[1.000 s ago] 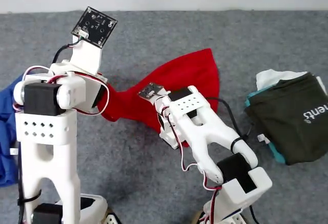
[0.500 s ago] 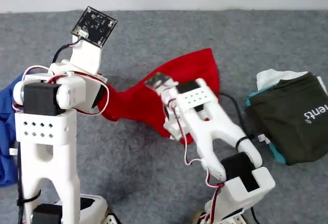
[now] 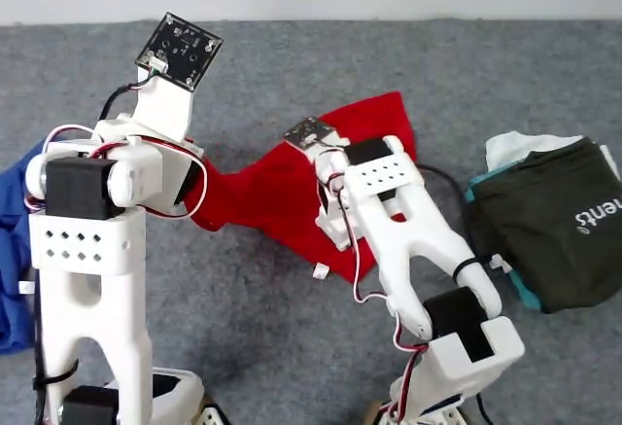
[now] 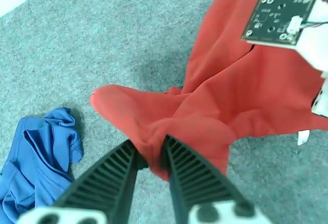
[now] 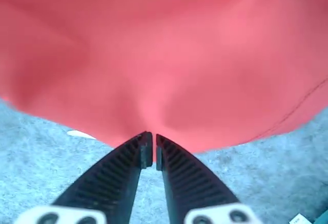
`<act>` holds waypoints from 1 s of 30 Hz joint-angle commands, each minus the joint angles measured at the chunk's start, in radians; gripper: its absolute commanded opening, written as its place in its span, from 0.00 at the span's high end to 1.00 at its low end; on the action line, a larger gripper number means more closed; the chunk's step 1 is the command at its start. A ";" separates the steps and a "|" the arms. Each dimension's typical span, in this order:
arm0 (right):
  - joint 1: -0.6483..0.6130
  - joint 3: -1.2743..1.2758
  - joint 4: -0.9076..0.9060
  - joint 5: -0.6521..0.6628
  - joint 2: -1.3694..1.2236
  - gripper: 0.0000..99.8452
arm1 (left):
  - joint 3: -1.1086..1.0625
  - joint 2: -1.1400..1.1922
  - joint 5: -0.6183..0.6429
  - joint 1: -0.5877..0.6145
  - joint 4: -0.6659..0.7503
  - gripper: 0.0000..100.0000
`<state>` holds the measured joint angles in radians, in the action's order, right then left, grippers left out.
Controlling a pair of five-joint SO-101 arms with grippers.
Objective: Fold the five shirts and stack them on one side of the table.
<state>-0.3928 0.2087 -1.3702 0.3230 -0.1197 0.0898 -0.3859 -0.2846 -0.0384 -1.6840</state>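
Both grippers are clamped on the red shirt point(image 3: 277, 192), which lies crumpled near the folded pile point(image 3: 549, 226). The left gripper point(image 4: 150, 151) has a bunched end on the side away from the pile, while the right gripper point(image 5: 150, 138) pinches just the very hem on the side nearer it. My worry is that the thin hem bite slips out when they pull it taut, or the cloth drags into the pile and wrecks it.
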 commanded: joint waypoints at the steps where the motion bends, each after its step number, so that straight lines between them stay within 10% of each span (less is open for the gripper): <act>1: 0.036 -0.034 -0.013 -0.006 0.005 0.99 | 0.002 -0.011 0.008 0.002 -0.005 0.95; 30: -0.073 0.216 0.140 0.002 0.007 0.91 | -0.128 -0.017 0.006 0.002 0.003 0.94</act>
<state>-0.4603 0.4588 -1.2444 0.3230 -0.1197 -0.0391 -0.3859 -0.2846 -0.0368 -1.6840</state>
